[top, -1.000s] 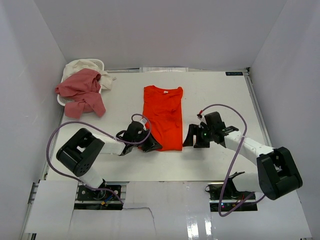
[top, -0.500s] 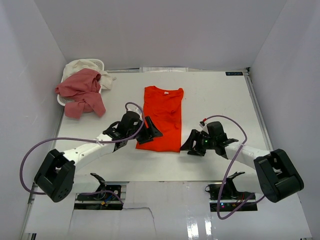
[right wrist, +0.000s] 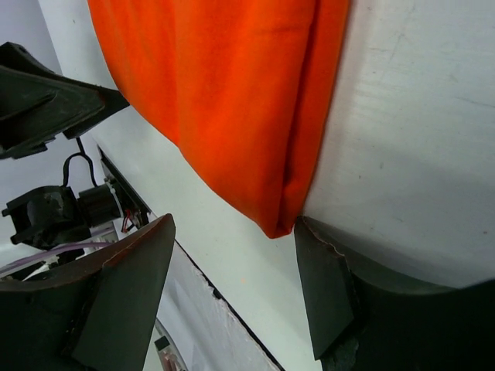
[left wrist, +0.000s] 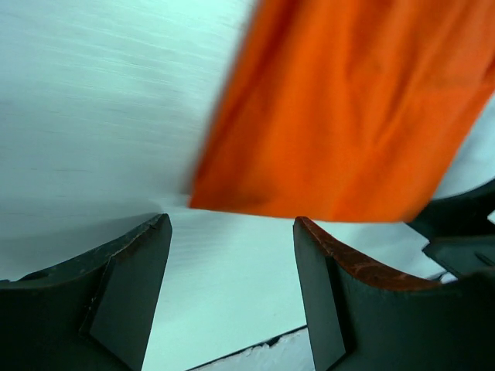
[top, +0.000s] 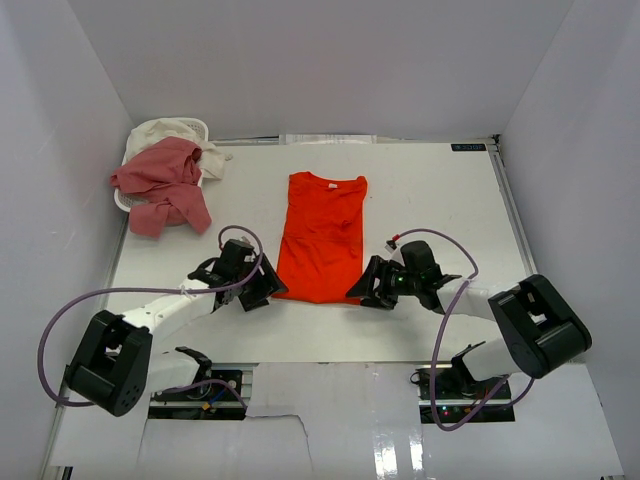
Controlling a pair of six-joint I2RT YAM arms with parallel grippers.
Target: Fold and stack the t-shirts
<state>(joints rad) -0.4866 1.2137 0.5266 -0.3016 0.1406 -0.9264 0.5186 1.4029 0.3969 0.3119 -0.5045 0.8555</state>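
Note:
The orange-red t-shirt point(top: 322, 240) lies flat mid-table, folded into a long narrow strip with the collar at the far end. My left gripper point(top: 266, 288) is open just off its near left corner, nothing between the fingers point(left wrist: 131, 278); in the left wrist view the shirt point(left wrist: 356, 108) lies beyond my left gripper point(left wrist: 232, 226). My right gripper point(top: 362, 290) is open at the near right corner. There the hem corner of the shirt point(right wrist: 224, 100) touches one finger point(right wrist: 321, 286) of my right gripper point(right wrist: 232, 226). The pink t-shirt point(top: 160, 185) and the cream-white t-shirt point(top: 160, 130) are heaped at the far left.
A small white basket point(top: 203, 127) stands in the far left corner under the pink and cream shirts. White walls close in the table on three sides. The table's near edge point(right wrist: 193, 270) runs just behind both grippers.
My left gripper has opened, come off the orange shirt's hem and drawn back to its near left corner. My right gripper has slid left up to the near right corner.

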